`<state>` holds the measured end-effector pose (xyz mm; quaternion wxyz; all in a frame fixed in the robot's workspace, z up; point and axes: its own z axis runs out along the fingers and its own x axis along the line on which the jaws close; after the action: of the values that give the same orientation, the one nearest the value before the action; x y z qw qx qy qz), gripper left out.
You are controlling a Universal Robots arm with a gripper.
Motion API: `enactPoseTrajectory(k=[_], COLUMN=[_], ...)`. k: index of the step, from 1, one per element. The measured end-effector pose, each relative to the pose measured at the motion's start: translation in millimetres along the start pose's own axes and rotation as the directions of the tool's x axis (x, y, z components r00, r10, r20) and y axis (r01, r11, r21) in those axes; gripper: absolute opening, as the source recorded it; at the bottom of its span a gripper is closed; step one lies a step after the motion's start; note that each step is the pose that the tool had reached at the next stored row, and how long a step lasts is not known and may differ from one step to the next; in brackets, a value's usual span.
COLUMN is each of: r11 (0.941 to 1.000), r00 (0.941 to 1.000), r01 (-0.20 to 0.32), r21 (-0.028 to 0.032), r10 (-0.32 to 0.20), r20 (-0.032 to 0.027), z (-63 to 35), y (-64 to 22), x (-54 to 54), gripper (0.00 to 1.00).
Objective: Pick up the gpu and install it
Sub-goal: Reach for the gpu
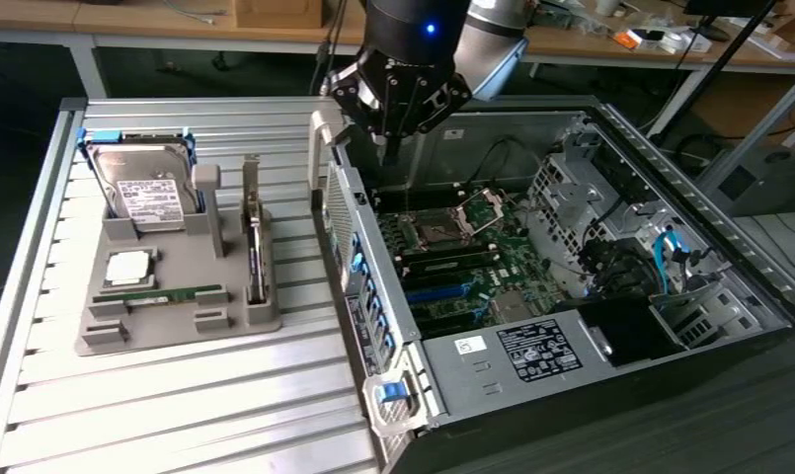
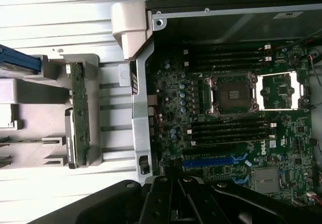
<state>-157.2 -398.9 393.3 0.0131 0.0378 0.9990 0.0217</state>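
Note:
The gpu (image 1: 255,249) stands on edge in a slot of the grey holder (image 1: 173,326), on the slatted table at the exterior view's left. In the wrist view the gpu (image 2: 79,110) shows as a thin green-edged card with its dark fan side facing the holder. My gripper (image 1: 389,150) hangs shut and holds nothing, above the far end of the open computer case (image 1: 370,286), just inside its wall. It is well apart from the gpu. The gripper (image 2: 177,186) body shows dark over the motherboard (image 2: 226,133), near its blue slot (image 2: 211,161).
The holder also carries a silver hard drive (image 1: 147,190), a processor chip (image 1: 127,265) and a green RAM stick (image 1: 160,293). Inside the case are the open CPU socket (image 1: 439,234), drive cages (image 1: 582,197) and cables. The case wall stands between holder and motherboard.

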Motion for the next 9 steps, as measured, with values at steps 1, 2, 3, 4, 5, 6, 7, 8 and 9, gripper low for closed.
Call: enactPoseTrajectory(k=[1, 2, 3, 4, 5, 6, 7, 8, 9], r11=[1.0000, 1.0000, 1.0000, 1.0000, 1.0000, 1.0000, 1.0000, 1.0000, 1.0000], r00=[1.0000, 1.0000, 1.0000, 1.0000, 1.0000, 1.0000, 1.0000, 1.0000, 1.0000], r01=[0.000, 0.000, 0.000, 0.000, 0.000, 0.000, 0.000, 0.000, 0.000], r21=[0.0001, 0.0000, 0.0001, 0.0000, 0.0000, 0.0000, 0.0000, 0.0000, 0.0000], r10=[0.000, 0.000, 0.000, 0.000, 0.000, 0.000, 0.000, 0.000, 0.000], r20=[0.0000, 0.0000, 0.0000, 0.0000, 0.0000, 0.0000, 0.0000, 0.0000, 0.0000], z=[0.0, 0.0, 0.0, 0.0, -0.1, 0.0, -0.1, -0.1, -0.1], y=[0.0, -0.1, -0.1, -0.1, -0.1, -0.2, -0.2, -0.2, -0.2], x=[0.3, 0.6, 0.9, 1.1, 1.5, 1.9, 2.2, 2.5, 2.9], gripper=[0.11, 0.11, 0.11, 0.11, 0.11, 0.11, 0.11, 0.11, 0.11])
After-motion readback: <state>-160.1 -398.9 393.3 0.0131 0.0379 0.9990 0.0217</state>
